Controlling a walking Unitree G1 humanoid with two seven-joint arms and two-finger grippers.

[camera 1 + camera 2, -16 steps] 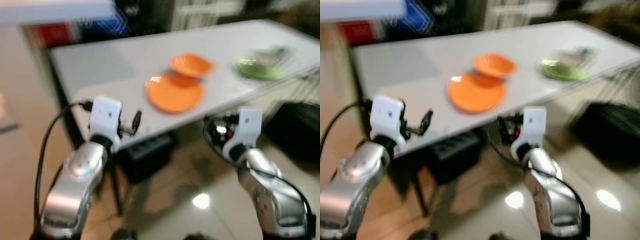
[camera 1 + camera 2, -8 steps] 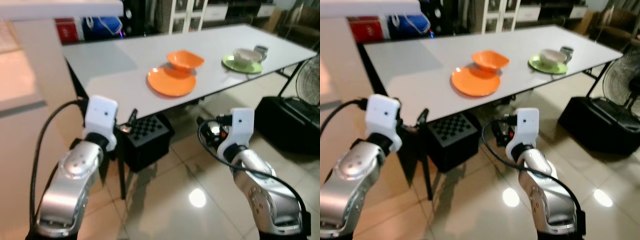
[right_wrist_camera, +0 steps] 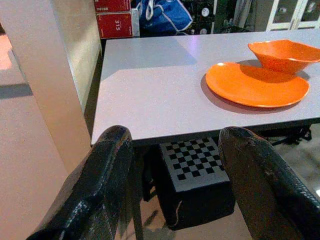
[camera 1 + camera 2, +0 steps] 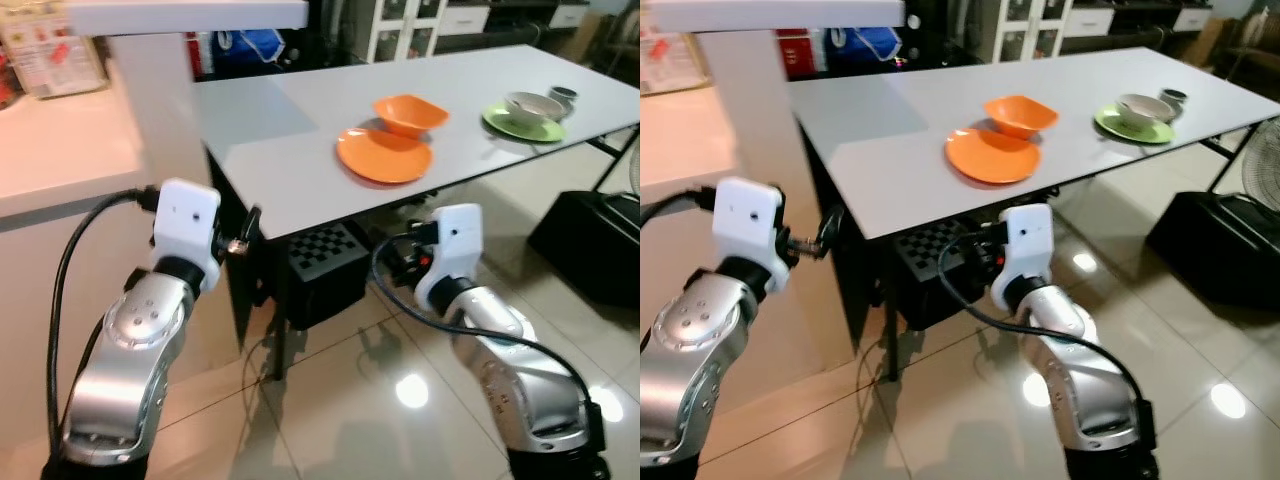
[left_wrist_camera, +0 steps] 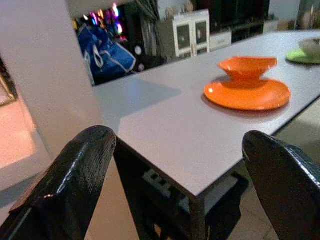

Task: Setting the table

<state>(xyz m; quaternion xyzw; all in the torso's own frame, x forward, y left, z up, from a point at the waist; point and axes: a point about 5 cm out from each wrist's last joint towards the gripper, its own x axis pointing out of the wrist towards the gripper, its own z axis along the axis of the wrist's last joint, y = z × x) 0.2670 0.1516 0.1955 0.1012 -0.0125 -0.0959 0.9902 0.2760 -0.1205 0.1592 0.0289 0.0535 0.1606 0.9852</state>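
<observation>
the left gripper (image 5: 175, 170) hangs off the near corner of the white table (image 4: 300, 150), fingers apart and empty. the right gripper (image 3: 172, 165) sits in front of the table edge, fingers apart too. at one o'clock lies the orange plate (image 4: 384, 157), the orange bowl (image 4: 410, 113) touching its far rim; the green plate (image 4: 522, 122) carrying a white bowl (image 4: 530, 104) lies at two o'clock.
</observation>
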